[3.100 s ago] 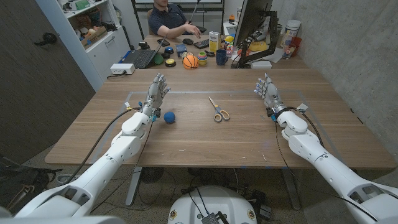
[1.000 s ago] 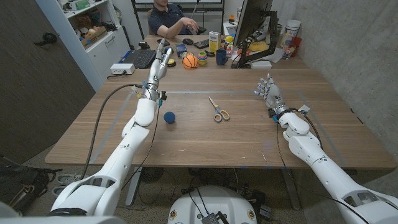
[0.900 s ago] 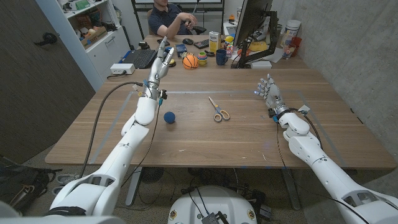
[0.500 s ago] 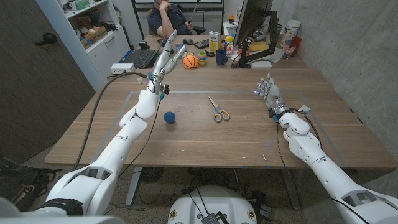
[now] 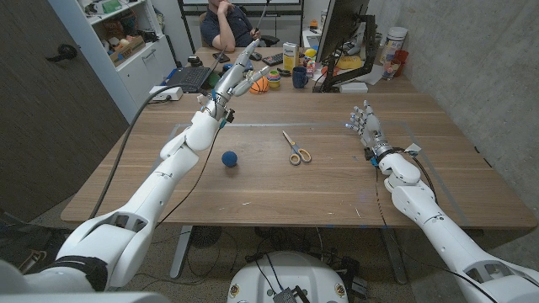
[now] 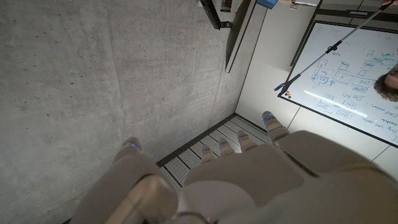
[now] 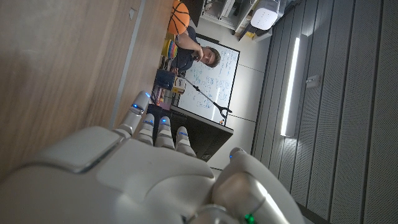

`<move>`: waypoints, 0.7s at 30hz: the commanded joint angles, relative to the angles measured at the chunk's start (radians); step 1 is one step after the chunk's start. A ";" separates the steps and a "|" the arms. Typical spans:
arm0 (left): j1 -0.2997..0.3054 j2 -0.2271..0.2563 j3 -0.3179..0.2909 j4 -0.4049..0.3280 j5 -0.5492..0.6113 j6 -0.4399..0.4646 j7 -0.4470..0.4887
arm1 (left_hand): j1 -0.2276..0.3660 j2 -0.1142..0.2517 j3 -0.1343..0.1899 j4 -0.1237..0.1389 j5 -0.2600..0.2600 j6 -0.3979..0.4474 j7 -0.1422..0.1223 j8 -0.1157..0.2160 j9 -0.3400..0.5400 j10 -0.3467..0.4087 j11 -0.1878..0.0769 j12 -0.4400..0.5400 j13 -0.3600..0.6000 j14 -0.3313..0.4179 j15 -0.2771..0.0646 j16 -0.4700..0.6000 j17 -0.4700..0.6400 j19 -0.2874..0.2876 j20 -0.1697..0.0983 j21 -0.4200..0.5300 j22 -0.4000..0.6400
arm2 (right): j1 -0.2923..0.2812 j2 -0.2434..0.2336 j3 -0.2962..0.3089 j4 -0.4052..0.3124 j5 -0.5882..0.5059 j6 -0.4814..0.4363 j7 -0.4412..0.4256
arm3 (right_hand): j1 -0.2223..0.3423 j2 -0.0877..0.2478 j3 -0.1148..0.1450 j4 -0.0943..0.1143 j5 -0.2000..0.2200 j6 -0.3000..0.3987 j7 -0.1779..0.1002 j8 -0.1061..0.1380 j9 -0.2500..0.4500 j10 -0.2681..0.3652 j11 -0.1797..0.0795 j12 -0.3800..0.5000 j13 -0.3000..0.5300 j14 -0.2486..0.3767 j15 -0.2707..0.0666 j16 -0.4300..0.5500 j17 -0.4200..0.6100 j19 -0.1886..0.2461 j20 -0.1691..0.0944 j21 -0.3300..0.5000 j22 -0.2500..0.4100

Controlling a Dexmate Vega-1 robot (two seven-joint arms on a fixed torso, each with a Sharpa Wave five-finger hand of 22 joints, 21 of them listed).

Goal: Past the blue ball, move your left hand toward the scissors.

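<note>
Left hand (image 5: 238, 77) raised, fingers apart and empty, beyond small blue ball (image 5: 228, 158); risked overshooting yellow-handled metal scissors (image 5: 295, 148) lying nearer and rightward.

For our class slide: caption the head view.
Left hand raised beyond the blue ball, scissors untouched.

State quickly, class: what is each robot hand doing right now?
Left hand: open, raised above the table, holding nothing.
Right hand: open, fingers apart, holding nothing.
</note>
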 commanded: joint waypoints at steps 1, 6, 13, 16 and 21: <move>-0.033 0.046 0.052 -0.045 0.045 0.040 -0.092 | 0.019 -0.004 -0.002 -0.010 0.008 -0.237 -0.009 0.000 0.003 -0.296 0.004 0.002 0.003 -0.218 0.013 0.004 0.002 -0.005 0.005 -0.005 0.001 | -0.010 0.000 0.004 -0.009 -0.001 0.007 -0.003 | 0.003 0.013 -0.006 0.002 0.005 -0.001 0.006 0.007 0.004 0.001 0.008 0.003 0.004 0.004 0.004 0.000 0.002 -0.073 0.001 -0.002 0.004; -0.051 0.059 0.075 -0.050 0.061 0.050 -0.133 | 0.038 -0.012 -0.008 -0.021 0.012 -0.253 -0.009 -0.001 0.003 -0.307 0.009 0.001 0.003 -0.226 0.029 0.005 0.002 -0.009 0.011 -0.012 0.000 | -0.016 0.001 0.007 -0.018 0.004 0.000 -0.008 | 0.003 0.014 -0.007 0.002 0.005 -0.001 0.005 0.007 0.004 0.003 0.008 0.003 0.004 0.005 0.006 -0.001 0.002 -0.074 0.001 -0.003 0.004; -0.076 0.064 0.105 -0.039 0.088 0.043 -0.148 | 0.050 -0.016 -0.012 -0.027 0.016 -0.263 -0.009 -0.001 0.003 -0.307 0.006 0.003 0.003 -0.226 0.030 0.008 0.002 -0.008 0.008 -0.014 0.000 | -0.027 -0.004 0.011 -0.029 0.005 0.001 -0.014 | 0.002 0.014 -0.011 0.003 0.006 -0.001 0.005 0.007 0.004 0.004 0.008 0.003 0.004 0.005 0.006 -0.003 0.002 -0.074 0.001 -0.007 0.004; -0.087 0.067 0.120 -0.038 0.101 0.042 -0.164 | 0.056 -0.018 -0.014 -0.030 0.018 -0.267 -0.009 0.000 0.003 -0.305 0.005 0.005 0.003 -0.223 0.027 0.010 0.001 -0.002 -0.001 -0.014 0.000 | -0.030 -0.006 0.011 -0.029 0.000 0.009 -0.014 | 0.003 0.015 -0.012 0.003 0.006 -0.001 0.005 0.007 0.004 0.005 0.007 0.004 0.004 0.005 0.006 -0.003 0.002 -0.073 0.002 -0.008 0.004; -0.116 0.069 0.148 -0.012 0.097 0.022 -0.209 | 0.065 -0.018 -0.017 -0.034 0.020 -0.270 -0.009 0.002 0.004 -0.303 0.001 0.007 0.003 -0.219 0.019 0.013 0.001 0.002 -0.012 -0.014 0.000 | -0.036 -0.006 0.014 -0.036 0.005 0.007 -0.019 | 0.003 0.015 -0.015 0.003 0.006 -0.001 0.005 0.007 0.004 0.004 0.008 0.003 0.004 0.004 0.005 -0.004 0.002 -0.074 0.001 -0.010 0.004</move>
